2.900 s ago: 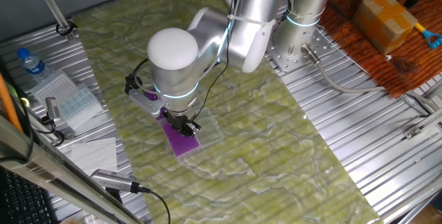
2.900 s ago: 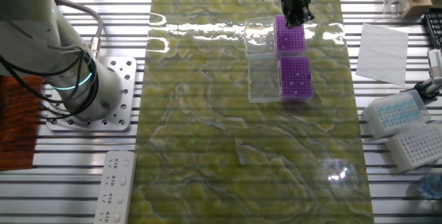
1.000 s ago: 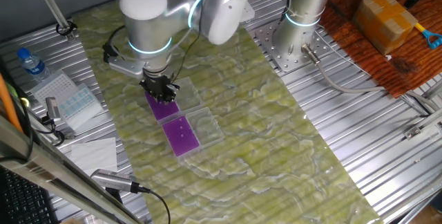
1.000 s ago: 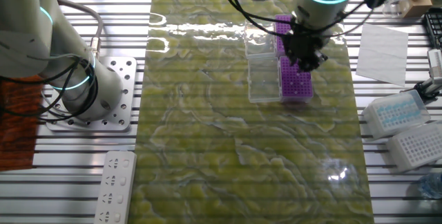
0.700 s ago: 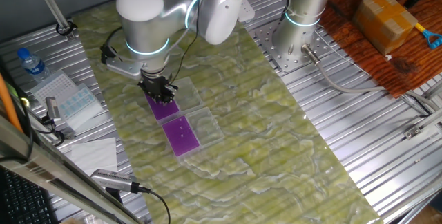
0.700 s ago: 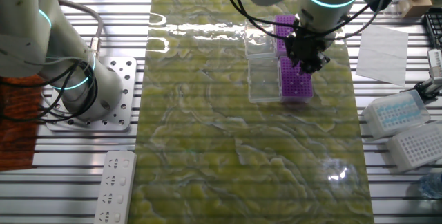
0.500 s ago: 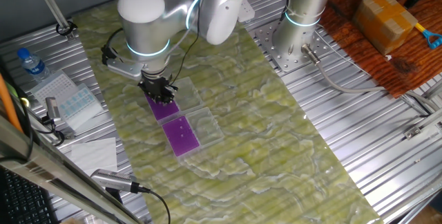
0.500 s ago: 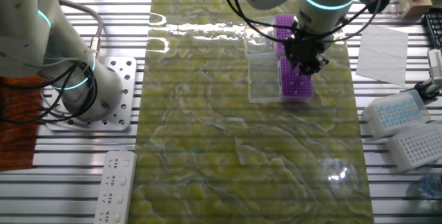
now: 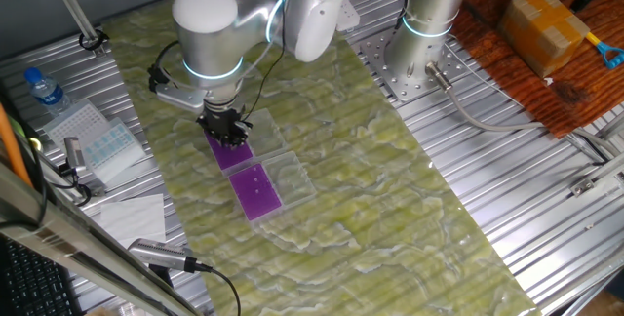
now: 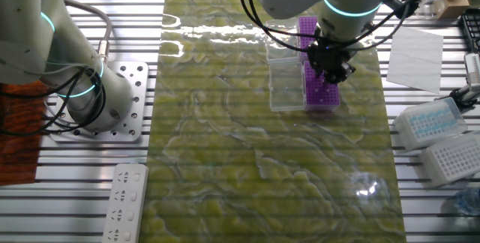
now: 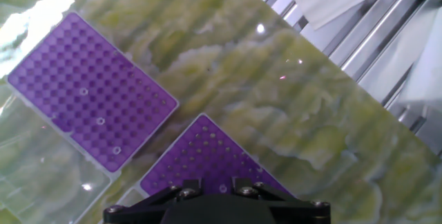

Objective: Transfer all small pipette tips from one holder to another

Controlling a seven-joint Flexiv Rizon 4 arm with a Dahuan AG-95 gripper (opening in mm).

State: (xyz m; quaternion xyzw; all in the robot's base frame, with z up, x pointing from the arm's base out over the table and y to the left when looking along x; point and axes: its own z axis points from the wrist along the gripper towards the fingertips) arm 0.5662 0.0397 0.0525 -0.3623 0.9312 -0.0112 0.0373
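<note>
The gripper [image 9: 230,138] hangs low over the nearer purple rack [image 11: 207,156], fingers pointing straight down, likely because a tip can only go into or come out of a hole along the hole's own line. The fingers are apart, but whether they are holding a tip cannot be told: the hand view shows only the two black fingertips with a gap between them, and both fixed views are too coarse.

The small pipette tips [image 11: 100,121] show as a few pale dots on the second purple rack [image 10: 323,91], which lies end to end with the nearer rack, just beside it. Each rack's clear lid [image 10: 286,93] is folded open flat alongside (probably so nothing blocks a vertical approach).

Both racks rest on a green marbled mat [image 10: 247,153] laid over a ribbed metal table [image 10: 82,198]. Well apart from the nearer rack, off the mat, lie white paper sheets [image 10: 414,46], spare tip boxes [image 10: 431,121] and a water bottle [image 9: 44,90].
</note>
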